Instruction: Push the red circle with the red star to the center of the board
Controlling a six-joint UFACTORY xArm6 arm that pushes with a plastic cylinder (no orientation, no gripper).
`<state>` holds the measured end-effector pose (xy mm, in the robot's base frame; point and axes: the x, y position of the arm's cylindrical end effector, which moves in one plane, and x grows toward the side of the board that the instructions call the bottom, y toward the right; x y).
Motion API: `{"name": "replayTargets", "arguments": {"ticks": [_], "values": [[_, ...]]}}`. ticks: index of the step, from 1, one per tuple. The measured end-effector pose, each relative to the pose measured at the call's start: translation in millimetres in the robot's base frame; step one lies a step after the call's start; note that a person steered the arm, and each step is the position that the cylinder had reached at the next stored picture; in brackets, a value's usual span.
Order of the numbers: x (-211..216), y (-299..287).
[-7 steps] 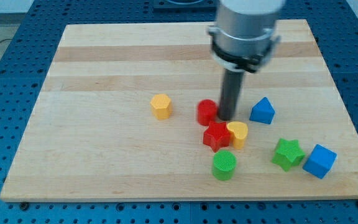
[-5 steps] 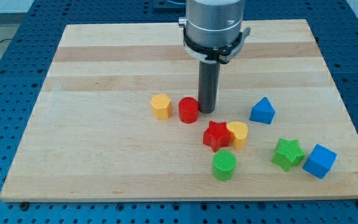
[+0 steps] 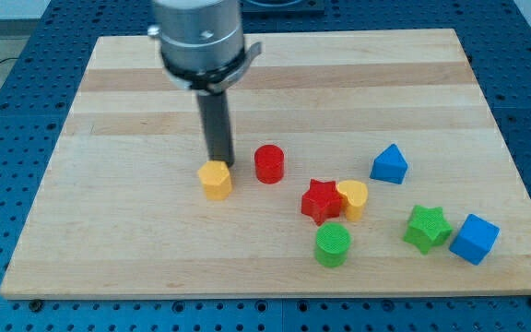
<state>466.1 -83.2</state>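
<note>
The red circle stands near the middle of the board. The red star lies to its lower right, apart from it and touching a yellow rounded block. My tip is left of the red circle, clear of it, and sits at the upper right edge of a yellow hexagon.
A green circle lies below the red star. A blue triangular block is to the view's right of the red circle. A green star and a blue cube sit at the lower right.
My tip swept left, pushing the red circle left away from the red star, then passed it and nudged the yellow hexagon left and down. The red star stayed put.
</note>
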Motion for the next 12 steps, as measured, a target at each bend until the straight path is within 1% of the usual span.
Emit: {"name": "replayTargets", "arguments": {"ticks": [1,2,3,4,5,6,7,9,10,11,12], "values": [[5.9,-19.1],[-15.1,-22.3],[-38.2,-4.8],[-67.3,51.4],[-54.7,114.0],[-33.2,159.6],[-13.5,167.4],[43.7,206.7],[65.7,205.6],[68.8,164.7],[67.9,104.0]]}}
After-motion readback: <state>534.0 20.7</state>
